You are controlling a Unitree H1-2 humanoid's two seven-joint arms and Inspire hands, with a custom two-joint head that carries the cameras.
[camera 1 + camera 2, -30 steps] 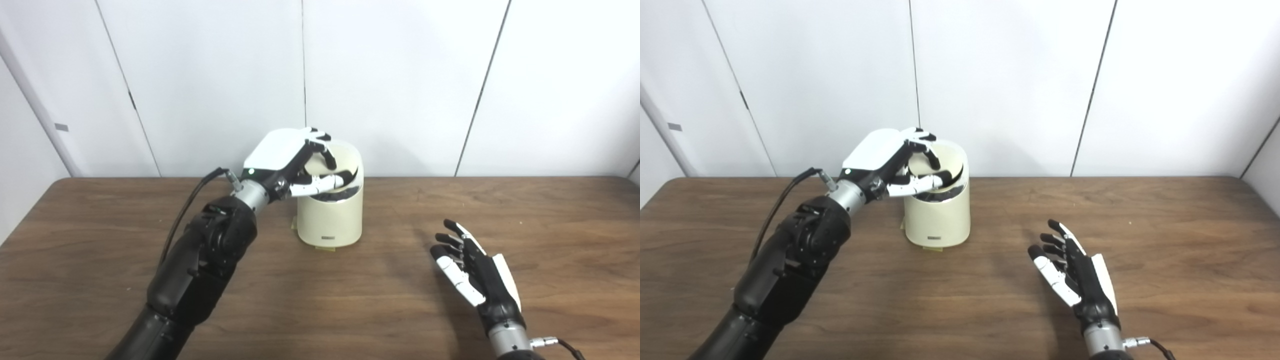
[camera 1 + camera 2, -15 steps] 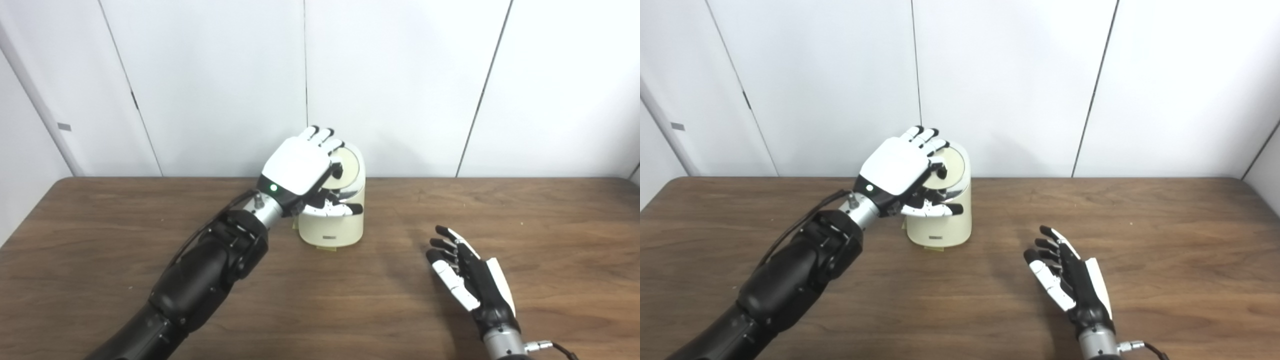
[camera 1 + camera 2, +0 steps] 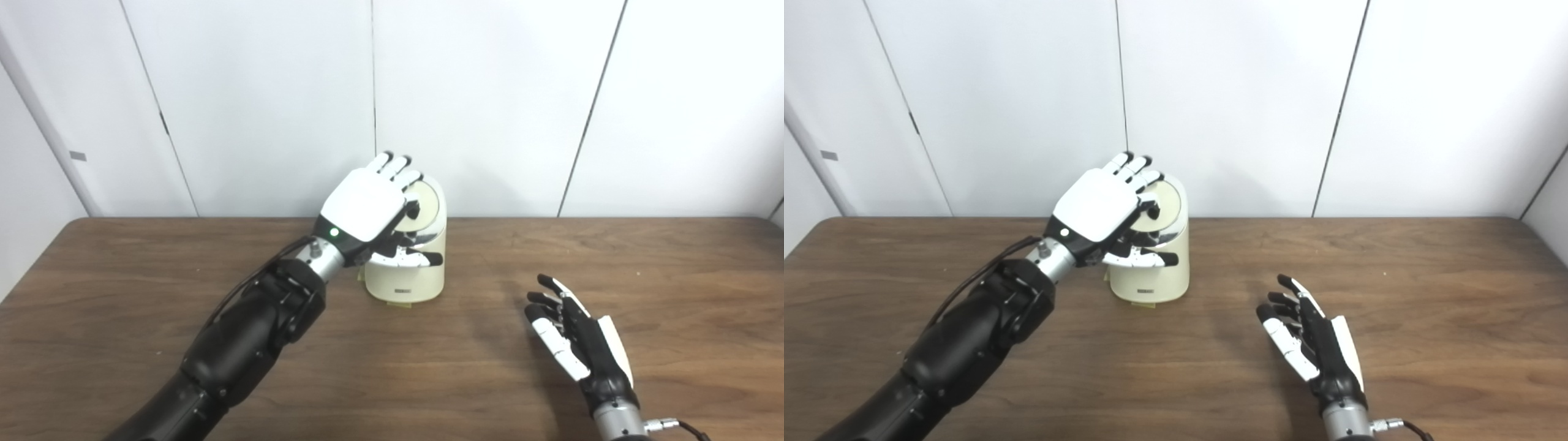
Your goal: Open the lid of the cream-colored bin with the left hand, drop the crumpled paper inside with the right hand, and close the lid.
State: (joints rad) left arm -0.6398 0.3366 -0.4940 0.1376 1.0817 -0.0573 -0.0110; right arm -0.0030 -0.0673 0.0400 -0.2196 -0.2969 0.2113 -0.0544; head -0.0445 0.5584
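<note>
The cream-colored bin stands at the back middle of the wooden table. Its round lid lies down on the slanted top. My left hand rests palm-down over the lid, fingers stretched across it and thumb lying along the bin's front rim. My right hand is open and empty, palm turned to the left, low over the table to the right of the bin and nearer to me. The same scene shows in the right eye view, with the bin and the right hand. No crumpled paper is in view.
White wall panels stand right behind the table's far edge, close behind the bin. A small yellowish tape mark lies at the bin's base.
One second ago the left hand's curled fingers held the lid up, with the bin's inside showing. Now the lid is down and the hand lies flat on it. The right hand has barely shifted.
</note>
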